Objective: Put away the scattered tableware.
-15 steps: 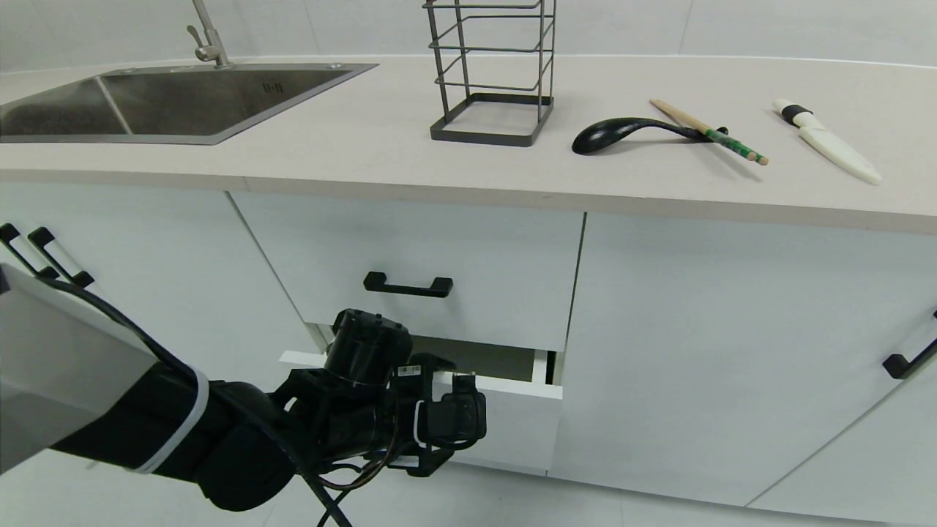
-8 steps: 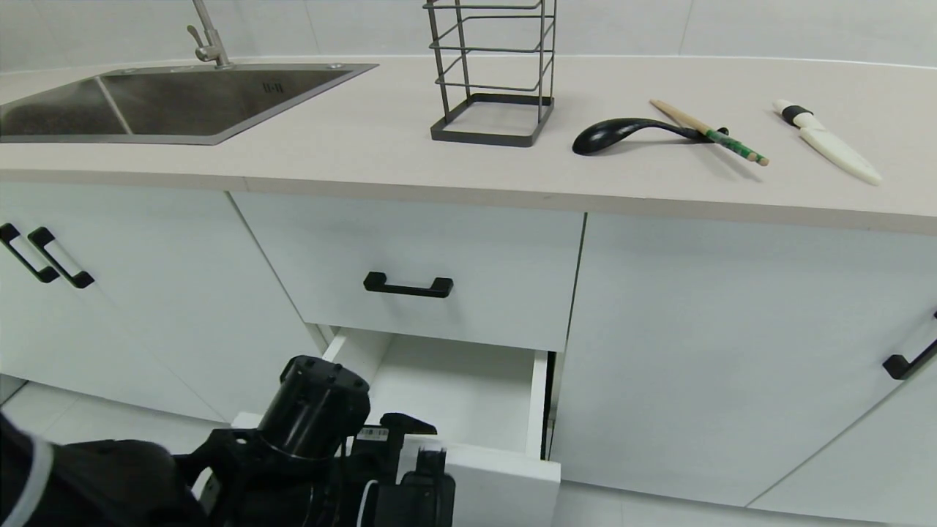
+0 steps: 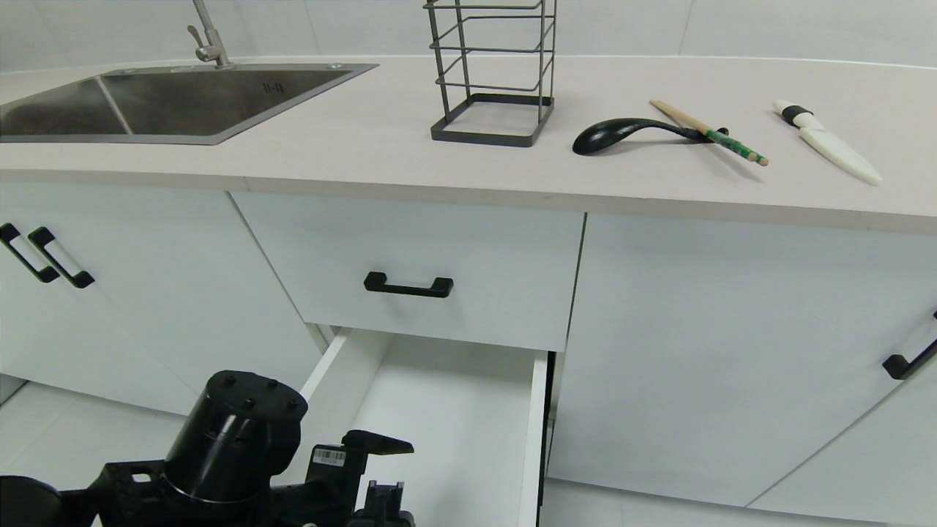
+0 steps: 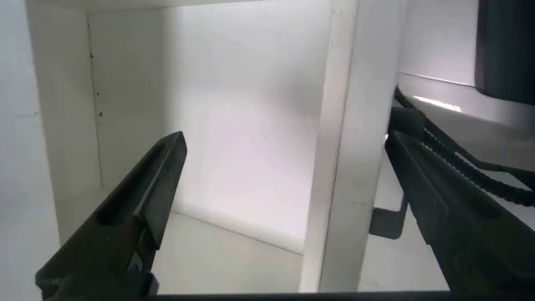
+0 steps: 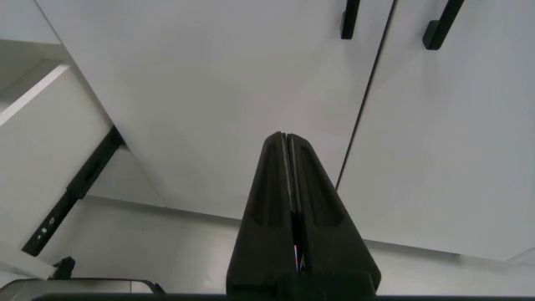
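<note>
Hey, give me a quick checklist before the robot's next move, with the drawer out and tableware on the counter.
1. Lower drawer pulled open: ok.
2. Left claw clear of the drawer front: not ok, open but straddling it.
3. Right claw open for a pick: not ok, shut.
4. Black spoon, chopsticks, knife on counter: ok.
5. Chopsticks apart from spoon: not ok, they cross its handle.

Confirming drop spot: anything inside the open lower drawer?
The drawer shows a bare white floor and walls, no tableware. Its near front corner is hidden behind the left arm.
</note>
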Motion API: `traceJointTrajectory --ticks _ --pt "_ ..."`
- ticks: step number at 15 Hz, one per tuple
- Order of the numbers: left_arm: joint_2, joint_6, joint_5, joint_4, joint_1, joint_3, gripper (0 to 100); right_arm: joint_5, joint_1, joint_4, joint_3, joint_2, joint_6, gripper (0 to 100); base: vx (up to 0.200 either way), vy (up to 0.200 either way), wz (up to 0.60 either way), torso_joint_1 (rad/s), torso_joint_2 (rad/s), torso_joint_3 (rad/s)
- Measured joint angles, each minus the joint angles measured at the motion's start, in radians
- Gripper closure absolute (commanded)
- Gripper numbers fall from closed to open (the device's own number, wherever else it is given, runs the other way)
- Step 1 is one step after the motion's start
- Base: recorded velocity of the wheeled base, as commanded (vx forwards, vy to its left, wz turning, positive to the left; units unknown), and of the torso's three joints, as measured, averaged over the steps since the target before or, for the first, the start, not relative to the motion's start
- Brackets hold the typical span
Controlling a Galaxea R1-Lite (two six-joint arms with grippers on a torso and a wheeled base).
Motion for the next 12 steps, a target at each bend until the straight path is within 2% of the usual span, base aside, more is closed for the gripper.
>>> traceJointTrajectory --ticks 6,9,11,12 --pt "0.003 -0.003 0.004 -0.012 0.004 0.003 0 0.000 0.000 0.000 0.000 0.000 0.000 100 0.000 0.000 0.00 0.000 0.00 0.000" --pt "-0.002 -0.004 -0.018 -0.011 0.004 -0.003 0 0.000 0.000 0.000 0.000 0.000 0.000 100 0.000 0.000 0.00 0.000 0.00 0.000" --pt "-0.016 -0.030 -0.080 -0.010 0.001 -0.031 0 0.000 0.000 0.000 0.000 0.000 0.000 100 0.000 0.000 0.00 0.000 0.00 0.000" --pt "-0.029 -0.062 -0.101 -0.011 0.001 -0.043 0 0.000 -0.001 0.000 0.000 0.000 0.000 100 0.000 0.000 0.00 0.000 0.00 0.000"
